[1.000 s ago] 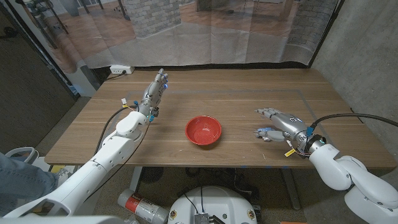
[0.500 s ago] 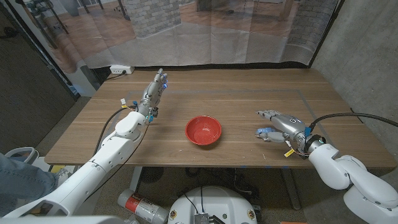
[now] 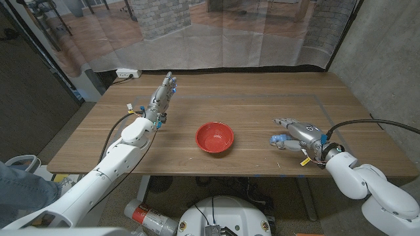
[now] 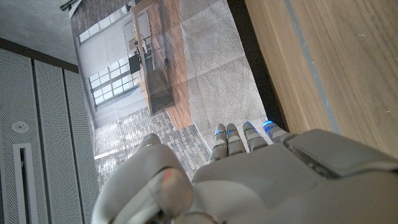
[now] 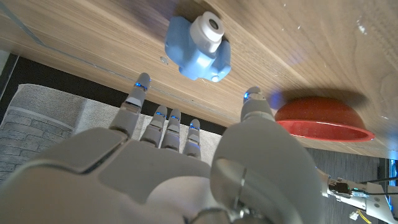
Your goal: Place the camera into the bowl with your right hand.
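Observation:
A red bowl [image 3: 214, 137] stands near the middle of the wooden table [image 3: 262, 98]. To its right lies a small blue toy camera [image 3: 278, 139] with a white lens. My right hand [image 3: 297, 130] hovers just over and behind the camera, fingers spread, holding nothing. The right wrist view has the camera [image 5: 199, 46] lying free on the wood beyond my fingertips [image 5: 140, 84], and the bowl [image 5: 323, 118] to one side. My left hand [image 3: 164, 95] stretches out over the table's far left with its fingers straight, and the left wrist view looks along its palm [image 4: 249, 174].
A white power strip [image 3: 128, 73] lies on the table's far left corner. A concrete wall [image 3: 387, 59] closes the right side. A person's leg in jeans [image 3: 23, 183] is at the lower left edge.
My right hand has drawn back slightly to the right, its fingertips a little farther from the bowl. The camera, the bowl and the left arm have stayed put.

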You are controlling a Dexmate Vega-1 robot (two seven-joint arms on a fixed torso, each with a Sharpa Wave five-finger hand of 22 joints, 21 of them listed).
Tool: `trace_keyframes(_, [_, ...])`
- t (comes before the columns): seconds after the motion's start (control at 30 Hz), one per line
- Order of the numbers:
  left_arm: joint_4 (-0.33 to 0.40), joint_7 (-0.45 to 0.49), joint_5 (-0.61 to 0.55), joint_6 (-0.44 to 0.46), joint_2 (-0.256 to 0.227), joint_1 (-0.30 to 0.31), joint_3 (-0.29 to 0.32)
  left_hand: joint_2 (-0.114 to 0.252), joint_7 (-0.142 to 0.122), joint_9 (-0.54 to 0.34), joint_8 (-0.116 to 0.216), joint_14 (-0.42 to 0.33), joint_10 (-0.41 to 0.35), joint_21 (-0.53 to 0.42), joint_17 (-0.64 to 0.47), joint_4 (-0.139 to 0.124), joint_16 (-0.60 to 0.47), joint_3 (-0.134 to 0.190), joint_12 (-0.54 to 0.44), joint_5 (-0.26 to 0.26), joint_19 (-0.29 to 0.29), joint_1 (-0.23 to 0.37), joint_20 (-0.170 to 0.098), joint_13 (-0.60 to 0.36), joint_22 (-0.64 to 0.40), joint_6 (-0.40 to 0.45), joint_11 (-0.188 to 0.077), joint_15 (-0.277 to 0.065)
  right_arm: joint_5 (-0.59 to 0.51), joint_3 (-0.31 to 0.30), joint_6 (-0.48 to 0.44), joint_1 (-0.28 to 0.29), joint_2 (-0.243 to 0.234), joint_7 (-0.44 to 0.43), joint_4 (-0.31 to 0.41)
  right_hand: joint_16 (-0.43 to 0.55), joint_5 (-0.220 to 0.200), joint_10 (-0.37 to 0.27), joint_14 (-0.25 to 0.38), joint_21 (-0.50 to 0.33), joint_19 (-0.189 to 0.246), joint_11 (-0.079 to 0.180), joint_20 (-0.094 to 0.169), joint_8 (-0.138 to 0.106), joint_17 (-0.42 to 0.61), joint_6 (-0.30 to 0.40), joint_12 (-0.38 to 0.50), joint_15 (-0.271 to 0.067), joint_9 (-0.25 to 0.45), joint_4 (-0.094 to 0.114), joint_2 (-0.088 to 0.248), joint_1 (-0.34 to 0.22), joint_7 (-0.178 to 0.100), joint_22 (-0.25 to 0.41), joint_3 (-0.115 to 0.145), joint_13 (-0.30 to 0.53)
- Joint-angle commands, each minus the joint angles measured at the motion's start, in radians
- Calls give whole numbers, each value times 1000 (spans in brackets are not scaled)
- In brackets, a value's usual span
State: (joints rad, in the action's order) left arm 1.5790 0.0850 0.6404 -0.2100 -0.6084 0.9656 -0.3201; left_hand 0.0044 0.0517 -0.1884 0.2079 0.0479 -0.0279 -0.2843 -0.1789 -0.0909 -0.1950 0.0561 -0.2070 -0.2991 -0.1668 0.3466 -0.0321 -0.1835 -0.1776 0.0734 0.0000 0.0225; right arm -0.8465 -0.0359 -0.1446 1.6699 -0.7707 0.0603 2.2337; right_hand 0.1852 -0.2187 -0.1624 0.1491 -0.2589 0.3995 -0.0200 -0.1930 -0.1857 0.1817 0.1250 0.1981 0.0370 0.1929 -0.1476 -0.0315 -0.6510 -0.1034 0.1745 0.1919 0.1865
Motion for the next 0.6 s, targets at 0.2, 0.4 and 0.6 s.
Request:
trace_keyframes(0.2, [-5,-4,5,0,1,3,2,10,2,-2,-1,5,-6,5,-5,-5,5,-10,2,2,-7,1,-6,-6,-3,10,-4,7,-11,41,-60,-25,-31,29,-13,7,0,-4,16,-6,37,1,10,-12,3,16,10,-13,2,0,7,-14,-4,4,12,3])
trace_keyframes(0.4, [-9,-7,7,3,1,1,0,10,2,-2,-1,6,-5,6,-5,-6,5,-11,2,3,-6,1,-5,-6,-3,10,-4,6,-12,60,-77,-36,-39,24,-26,8,0,-4,20,-7,44,1,15,-14,3,19,10,-19,3,1,9,-16,-4,4,13,3])
trace_keyframes(0.6, [-8,-4,4,7,0,-1,-1,11,1,-2,-1,10,-5,8,-5,-6,7,-12,2,4,-6,0,-4,-6,-3,11,-5,8,-12,74,-98,-41,-51,27,-31,9,1,-10,23,-6,55,19,20,-14,4,21,14,-28,3,1,13,-20,-5,4,17,4])
